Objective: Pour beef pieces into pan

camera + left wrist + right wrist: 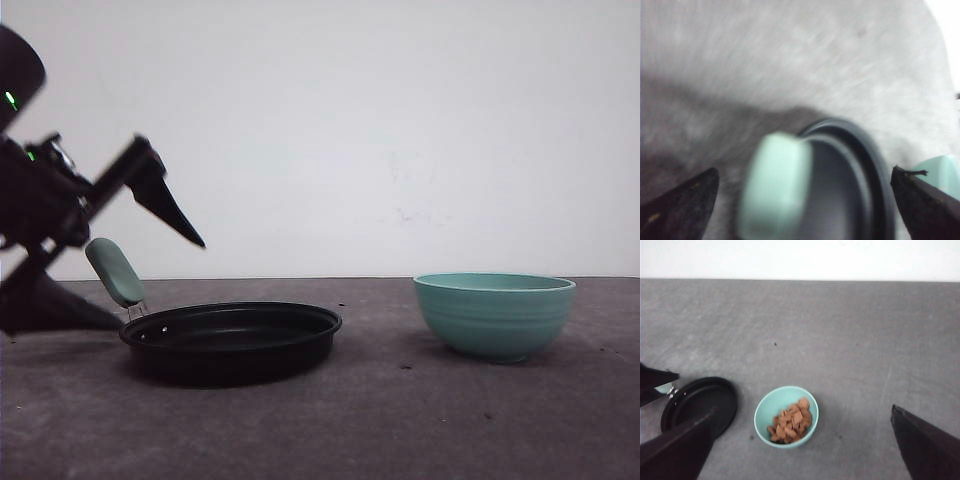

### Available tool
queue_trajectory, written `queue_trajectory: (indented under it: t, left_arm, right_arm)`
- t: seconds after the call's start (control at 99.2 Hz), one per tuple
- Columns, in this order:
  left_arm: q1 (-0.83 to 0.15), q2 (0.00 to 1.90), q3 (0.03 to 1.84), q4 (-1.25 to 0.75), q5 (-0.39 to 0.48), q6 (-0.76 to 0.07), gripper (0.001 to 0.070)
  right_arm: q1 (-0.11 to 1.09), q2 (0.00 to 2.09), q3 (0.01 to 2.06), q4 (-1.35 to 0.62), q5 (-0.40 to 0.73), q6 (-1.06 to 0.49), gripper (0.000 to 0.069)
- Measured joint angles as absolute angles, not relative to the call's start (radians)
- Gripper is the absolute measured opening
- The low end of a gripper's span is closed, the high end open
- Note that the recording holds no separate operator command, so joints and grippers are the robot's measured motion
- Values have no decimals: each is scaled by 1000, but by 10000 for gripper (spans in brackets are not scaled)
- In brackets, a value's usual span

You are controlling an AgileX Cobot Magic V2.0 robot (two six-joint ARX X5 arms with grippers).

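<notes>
The black pan lies left of centre on the table, its mint-green handle sticking up toward my left gripper. That gripper hovers open just above and behind the handle. In the blurred left wrist view the handle and pan lie between the wide-apart fingers of the left gripper. The beef pieces lie heaped in a teal bowl to the right of the pan. My right gripper hangs open, high above the bowl, holding nothing.
The teal bowl stands about a hand's width right of the pan. The grey table runs back to a white wall. A few dark specks dot the surface near the bowl.
</notes>
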State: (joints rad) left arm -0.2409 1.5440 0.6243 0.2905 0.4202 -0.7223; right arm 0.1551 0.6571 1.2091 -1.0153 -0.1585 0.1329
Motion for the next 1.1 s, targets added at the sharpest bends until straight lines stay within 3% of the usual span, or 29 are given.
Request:
queue_trajectory:
  t: [0.05,0.091,0.232,0.292,0.514,0.817,0.988,1.099]
  left_arm:
    - [-244,1563,624,301,418,-723,622]
    - [-244,1576,625,319,414,-725,547]
    - [-244,1582,625,334,372,-727,159]
    - [-244,1582,625,346,366,-724,73]
    - [-252,1533,625,296,371,-722,53]
    - [-365,1217,625,89,363,-695,53]
    - [-428,1066,625,54,365,-696,53]
    - [-437,1014,625,20,363,-696,53]
  right_arm:
    - [155,645,1209,-1037,-146,135,683]
    - [155,635,1209,-1052,-130,135,683]
    - [155,599,1209,-1070,-104,135,683]
    - [155,590,1209,-1073,-104,135,683]
    - [155,594,1205,-1068,-27,135,683]
    - [155,699,966,-870,-62,136,671]
    - [155,888,767,-621,-208,173,562]
    - [156,1028,746,-488,-238,204,469]
